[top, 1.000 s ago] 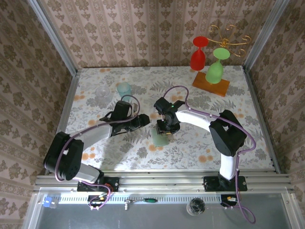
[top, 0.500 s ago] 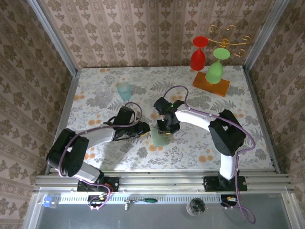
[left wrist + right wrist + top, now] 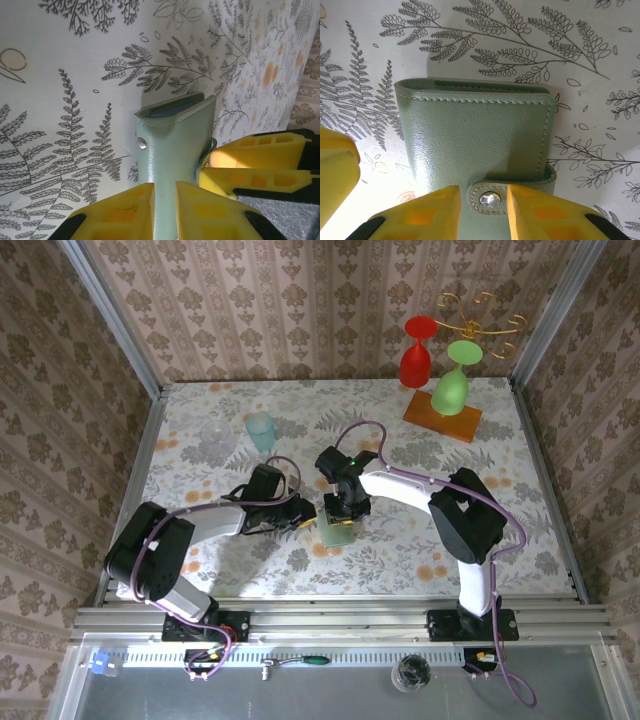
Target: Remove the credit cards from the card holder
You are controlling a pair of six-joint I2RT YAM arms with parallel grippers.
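The grey-green card holder (image 3: 335,531) is folded shut near the table's middle, its snap strap (image 3: 492,199) fastened. My left gripper (image 3: 308,517) comes in from the left and is closing just short of the holder's near edge (image 3: 170,150), with nothing between its yellow fingers (image 3: 125,210) yet. My right gripper (image 3: 341,508) is on the holder from above, its jaws narrow on either side of the snap strap. Its fingers (image 3: 260,150) touch the holder's right face in the left wrist view. The credit cards are hidden inside; a dark strip (image 3: 172,107) shows in the holder's far edge.
A clear cup (image 3: 213,432) and a pale teal cup (image 3: 260,428) stand at the back left. A red glass (image 3: 417,352) and a green glass (image 3: 452,380) hang upside down over a wooden base (image 3: 442,412) at the back right. Patterned walls enclose the table.
My left gripper has swung right to the card holder and is closing beside its edge. The right gripper has narrowed and shifted slightly left over the holder.
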